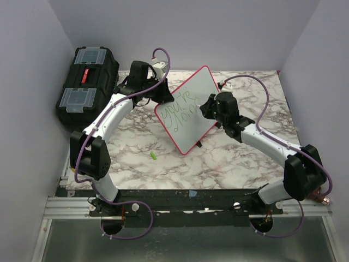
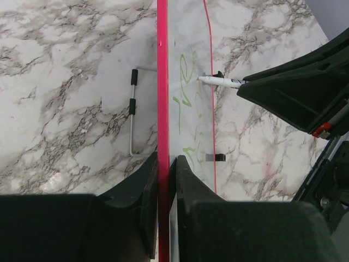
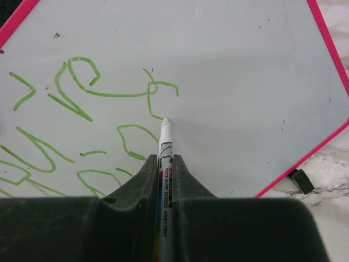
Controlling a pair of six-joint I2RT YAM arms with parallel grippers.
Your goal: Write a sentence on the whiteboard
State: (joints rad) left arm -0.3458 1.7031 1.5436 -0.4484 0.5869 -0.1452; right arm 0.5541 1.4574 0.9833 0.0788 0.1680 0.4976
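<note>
We are squeezing a white marker point(image 3: 165, 143) tight in our right tool point(image 3: 165, 162). Its tip is touching the whiteboard point(image 3: 245, 65) near the middle of the right wrist view. The green letters of the sentence point(image 1: 183, 107) are sitting left of the tip. Our left tool point(image 2: 163, 164) is pinching the board's pink edge at the bottom of the left wrist view. From above, the board is standing tilted in the middle of the marble surface point(image 1: 229, 164). A small green bit point(image 1: 154, 156) is lying to its lower left. A black toolbox point(image 1: 87, 82) is sitting at the upper left.
</note>
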